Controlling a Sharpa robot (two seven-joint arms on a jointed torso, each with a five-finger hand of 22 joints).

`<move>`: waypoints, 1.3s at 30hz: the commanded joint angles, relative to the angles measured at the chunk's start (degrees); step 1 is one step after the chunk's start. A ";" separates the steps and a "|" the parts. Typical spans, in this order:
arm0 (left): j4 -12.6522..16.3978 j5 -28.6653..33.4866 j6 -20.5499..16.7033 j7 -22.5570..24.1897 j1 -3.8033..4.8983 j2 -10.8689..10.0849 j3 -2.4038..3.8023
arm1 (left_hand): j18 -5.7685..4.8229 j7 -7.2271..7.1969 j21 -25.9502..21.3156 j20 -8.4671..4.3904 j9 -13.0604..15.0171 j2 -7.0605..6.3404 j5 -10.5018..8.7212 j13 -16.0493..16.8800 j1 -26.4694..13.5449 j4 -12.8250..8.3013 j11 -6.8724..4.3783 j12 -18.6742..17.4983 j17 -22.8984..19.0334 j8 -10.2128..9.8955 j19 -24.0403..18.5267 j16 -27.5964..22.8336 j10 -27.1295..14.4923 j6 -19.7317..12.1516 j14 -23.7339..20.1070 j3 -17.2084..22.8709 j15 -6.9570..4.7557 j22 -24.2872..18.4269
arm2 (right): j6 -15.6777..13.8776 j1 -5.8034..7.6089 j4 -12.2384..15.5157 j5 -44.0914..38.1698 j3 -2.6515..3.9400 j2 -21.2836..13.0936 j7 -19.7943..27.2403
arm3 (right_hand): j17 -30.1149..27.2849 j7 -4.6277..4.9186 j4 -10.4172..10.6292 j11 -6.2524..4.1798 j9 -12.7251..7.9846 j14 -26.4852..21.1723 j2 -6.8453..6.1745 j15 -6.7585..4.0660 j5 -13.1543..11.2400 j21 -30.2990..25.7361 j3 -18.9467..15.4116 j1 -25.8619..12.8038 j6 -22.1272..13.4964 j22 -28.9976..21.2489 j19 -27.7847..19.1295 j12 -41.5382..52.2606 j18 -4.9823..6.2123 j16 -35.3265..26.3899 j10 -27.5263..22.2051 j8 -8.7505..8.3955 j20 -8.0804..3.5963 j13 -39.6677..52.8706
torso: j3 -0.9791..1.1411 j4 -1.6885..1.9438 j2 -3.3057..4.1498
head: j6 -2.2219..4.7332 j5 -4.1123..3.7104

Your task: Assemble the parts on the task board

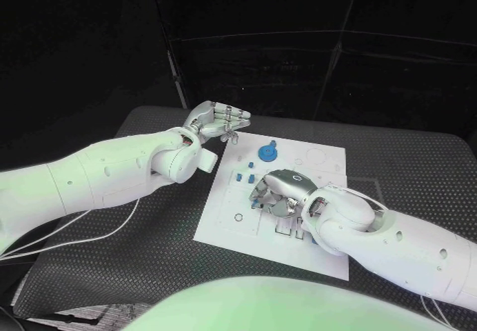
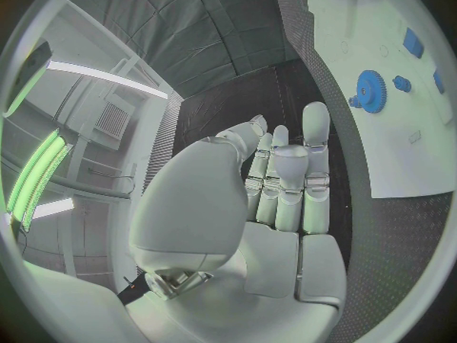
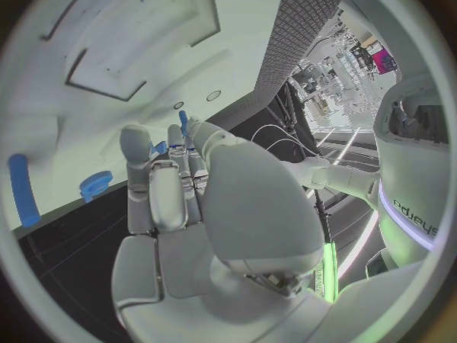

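head view: white rectangular task board [image 1: 224,221] lies tilted in the middle of the black textured table [image 1: 418,165]. round blue gear part [image 1: 267,150] sits near the board's far edge, small blue rectangular pieces [image 1: 242,178] just nearer on the board. left hand [image 1: 217,121] is raised at the board's far left corner, off the plate, fingers slightly bent and close together, nothing visible in it. right hand [image 1: 281,192] is down over the board's middle, knuckles up, fingers bent onto the plate among blue pieces; cannot tell if it pinches one.

left wrist view: left hand [image 2: 286,183] has its fingers slightly bent, one more than the rest, and pressed side by side, thumb folded in alongside, nothing in it. beyond it the task board [image 2: 400,160] with the blue gear part [image 2: 369,91] and a small blue rectangular piece [image 2: 412,43] on it, apart from the hand.

right wrist view: right hand [image 3: 181,183] has fingers close together reaching to the task board [image 3: 114,91]; a slim blue piece [image 3: 183,120] shows at the fingertips, hold unclear. long blue bar piece [image 3: 23,189] and blue gear part [image 3: 96,185] lie on the board beside the hand.
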 commanded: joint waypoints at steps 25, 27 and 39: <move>0.13 0.21 0.57 0.23 0.15 0.13 0.08 | 1.08 0.19 -0.36 -0.07 -0.01 0.21 -0.15 -0.09 0.30 -0.48 0.12 0.10 -0.10 -0.09 -0.45 -0.34 -0.44 -0.10 -0.41 0.10 0.04 -0.02 | 2.51 0.02 -1.11 -2.23 -0.06 0.91 -0.64 | 0.05 0.26 -0.06 0.57 0.05 2.28 0.00 -0.21 -0.06 0.12 0.42 -0.58 0.00 0.04 0.17 -0.22 -0.98 0.23 0.00 -0.14 0.24 0.03 | 0.00 0.02 0.05 | 0.01 0.23; 0.13 0.21 0.57 0.22 0.15 0.13 0.08 | 1.08 0.19 -0.36 -0.07 -0.01 0.21 -0.15 -0.09 0.30 -0.48 0.12 0.10 -0.10 -0.09 -0.45 -0.34 -0.44 -0.10 -0.41 0.10 0.04 -0.02 | 2.49 0.02 -1.29 -2.31 -0.07 1.13 -0.63 | 0.05 0.26 -0.06 0.57 0.05 2.28 0.00 -0.21 -0.06 0.12 0.42 -0.58 0.00 0.04 0.17 -0.22 -0.98 0.23 0.00 -0.14 0.24 0.03 | 0.01 0.00 0.04 | 0.01 0.27; 0.10 0.21 0.62 0.19 0.18 0.16 0.08 | 1.07 0.19 -0.32 -0.05 -0.01 0.23 -0.14 -0.09 0.40 -0.59 0.13 0.15 -0.13 -0.07 -0.44 -0.33 -0.51 -0.10 -0.44 0.12 0.05 0.03 | 3.35 0.00 -1.62 -2.43 -0.19 1.70 -0.85 | 0.04 0.26 -0.12 0.57 0.05 2.28 0.02 -0.20 -0.08 0.10 0.46 -0.62 0.01 0.00 0.15 -0.22 -0.97 0.23 0.00 -0.14 0.25 0.03 | 0.00 -0.04 0.01 | 0.01 0.30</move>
